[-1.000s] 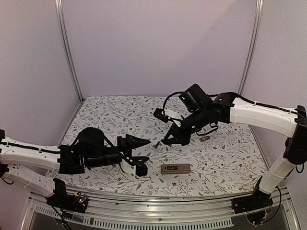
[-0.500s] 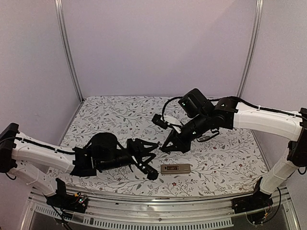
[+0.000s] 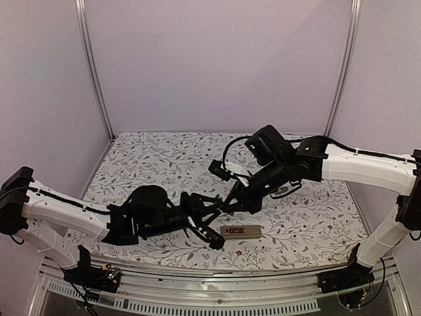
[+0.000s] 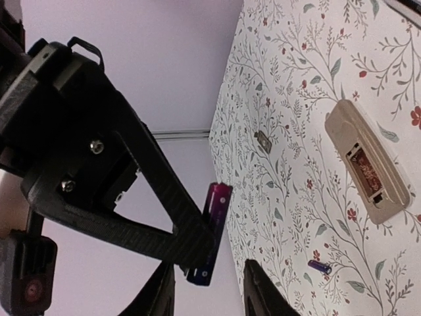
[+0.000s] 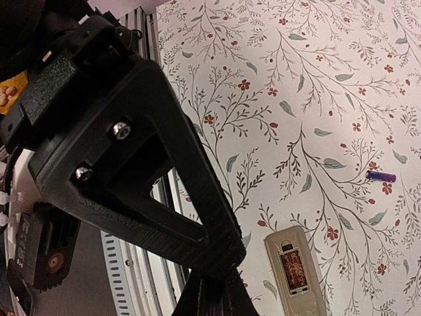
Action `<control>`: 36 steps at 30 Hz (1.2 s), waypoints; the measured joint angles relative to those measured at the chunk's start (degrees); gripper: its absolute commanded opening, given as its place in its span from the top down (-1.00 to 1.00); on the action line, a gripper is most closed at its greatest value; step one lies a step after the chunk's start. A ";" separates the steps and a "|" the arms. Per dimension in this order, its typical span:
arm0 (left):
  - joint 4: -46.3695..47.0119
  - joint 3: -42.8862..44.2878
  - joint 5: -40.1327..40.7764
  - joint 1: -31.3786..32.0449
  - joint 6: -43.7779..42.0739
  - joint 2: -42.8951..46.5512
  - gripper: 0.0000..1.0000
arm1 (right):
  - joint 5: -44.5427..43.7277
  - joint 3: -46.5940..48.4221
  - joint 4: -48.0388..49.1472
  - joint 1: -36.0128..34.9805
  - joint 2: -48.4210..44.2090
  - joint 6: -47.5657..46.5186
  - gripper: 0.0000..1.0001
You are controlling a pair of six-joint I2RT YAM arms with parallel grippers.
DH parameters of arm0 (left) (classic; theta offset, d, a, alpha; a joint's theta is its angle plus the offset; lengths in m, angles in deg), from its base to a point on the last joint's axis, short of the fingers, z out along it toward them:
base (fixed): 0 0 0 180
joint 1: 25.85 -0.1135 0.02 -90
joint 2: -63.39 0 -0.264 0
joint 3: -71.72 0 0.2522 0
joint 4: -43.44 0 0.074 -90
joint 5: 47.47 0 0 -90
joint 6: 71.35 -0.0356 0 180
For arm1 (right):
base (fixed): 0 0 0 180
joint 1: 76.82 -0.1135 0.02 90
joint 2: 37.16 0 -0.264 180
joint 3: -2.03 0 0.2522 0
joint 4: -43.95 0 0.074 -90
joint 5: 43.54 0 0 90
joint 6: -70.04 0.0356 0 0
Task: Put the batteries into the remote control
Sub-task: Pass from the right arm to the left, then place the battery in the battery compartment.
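Floral-clothed table point(image 3: 151, 158) bears the remote control point(image 3: 241, 231), back up, one loose battery point(image 5: 381, 176), and perhaps its small cover point(image 4: 263, 141)

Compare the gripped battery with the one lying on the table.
The held battery is pinched in the right gripper, clear of the cloth; the loose battery lies on it, untouched. A finger partly hides the held battery; the loose battery shows whole. Both are slim, purple.

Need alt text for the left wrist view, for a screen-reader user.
The right gripper pinches a purple battery in mid-air, by the gap between the open fingers of the left gripper at the bottom edge. Behind, on the floral cloth, the remote control lies back up with its battery bay uncovered, and a second battery lies apart from it.
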 measured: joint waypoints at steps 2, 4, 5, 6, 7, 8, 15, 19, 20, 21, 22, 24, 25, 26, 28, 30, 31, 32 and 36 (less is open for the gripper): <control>0.02 0.00 0.55 0.04 -0.17 -0.11 0.38 | 0.02 -0.02 0.24 -0.24 -0.24 0.20 0.99; 0.09 0.00 0.83 0.04 -0.17 -0.11 0.50 | 0.00 -0.26 0.52 -0.44 -0.61 0.37 1.00; 0.07 0.00 0.87 0.07 -0.28 -0.11 0.58 | 0.00 -0.35 0.52 -0.55 -0.76 0.42 0.99; 0.13 0.00 0.92 0.09 -0.48 -0.11 0.64 | -0.02 -0.37 0.52 -0.63 -0.87 0.55 0.99; 0.39 0.04 0.96 0.17 -0.61 -0.11 0.68 | -0.02 -0.42 0.52 -0.72 -0.87 0.57 0.99; 0.57 0.13 1.03 0.28 -0.50 -0.11 0.73 | 0.00 -0.46 0.52 -0.81 -0.87 0.61 1.00; 1.66 0.15 2.08 0.74 -0.79 -0.63 1.00 | -0.35 -0.50 0.33 -0.87 -0.87 0.72 1.00; 2.34 0.15 2.54 0.81 0.17 -1.22 1.00 | -0.90 -0.50 0.11 -0.90 -0.87 0.70 0.90; 2.38 0.17 2.71 0.87 0.79 -1.31 1.00 | -1.11 -0.50 0.11 -0.90 -0.87 0.70 0.82; 2.23 0.28 3.10 0.94 1.77 -1.40 1.00 | -1.38 -0.55 0.13 -0.90 -0.87 0.72 0.68; 1.51 0.61 3.69 1.09 3.17 -1.44 1.00 | -1.68 -0.59 0.24 -0.90 -0.87 0.72 0.58; -2.86 3.26 4.92 1.38 7.80 -1.64 1.00 | -2.95 -1.07 1.03 -0.90 -0.92 0.92 0.35; -5.11 4.63 5.40 1.44 10.03 -1.77 1.00 | -3.65 -1.40 1.38 -0.85 -1.05 1.46 0.24; -7.04 6.05 5.68 1.49 12.98 -1.99 1.00 | -4.20 -2.14 2.29 -0.55 -1.44 1.55 0.12; -10.14 8.57 6.36 1.68 18.60 -2.14 1.00 | -4.79 -3.58 3.58 0.07 -2.29 2.45 -0.10; -12.13 9.60 6.80 1.88 23.74 -2.14 1.00 | -5.14 -5.05 5.14 0.94 -3.23 3.32 -0.24; -13.11 9.70 6.91 1.95 26.14 -2.14 1.00 | -5.25 -5.57 5.70 1.40 -3.63 3.78 -0.29; -14.45 9.81 6.95 1.95 28.09 -2.14 1.00 | -5.42 -6.47 6.56 1.99 -4.22 3.98 -0.36; -23.08 11.41 5.86 1.33 37.94 -4.15 1.00 | -5.60 -11.87 11.02 6.27 -8.74 5.03 -0.69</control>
